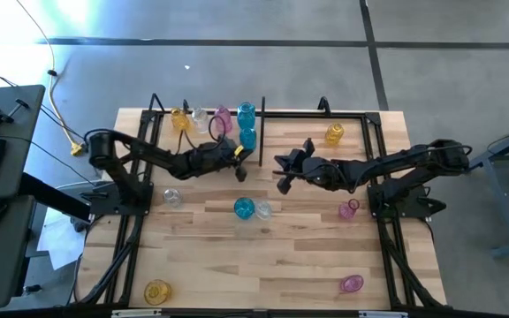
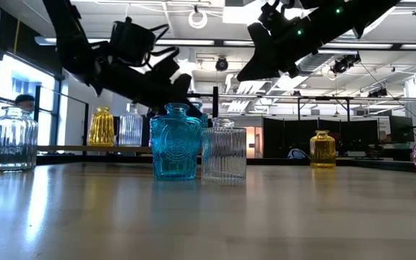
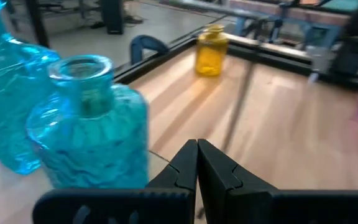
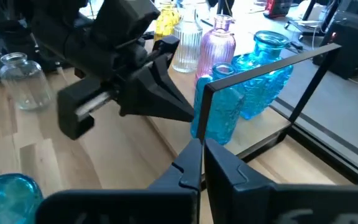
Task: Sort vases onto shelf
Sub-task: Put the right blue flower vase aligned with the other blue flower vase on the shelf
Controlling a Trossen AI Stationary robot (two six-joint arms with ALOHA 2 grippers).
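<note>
Both arms are hovering empty near the shelf (image 1: 263, 115), seemingly between picks. The left gripper (image 1: 240, 168) and right gripper (image 1: 283, 173) are keeping fingers pressed together, holding nothing. Several vases (image 1: 246, 137) are standing grouped at the far left; others are waiting scattered nearer.

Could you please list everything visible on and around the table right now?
Yellow vases: 3, yellow; shelf's left end, right of divider, near-left table corner.
Clear vases: 3, clear; shelf, table left, table middle.
Pink vases: 3, pink; shelf, table right, near right.
Teal vases: 3, teal; two on shelf by divider, one mid-table.
Shelf: 1, black, table's far edge.
Table: 1, pale wood.
Left gripper: shut, beside teal vases.
Right gripper: shut, near divider.
</note>
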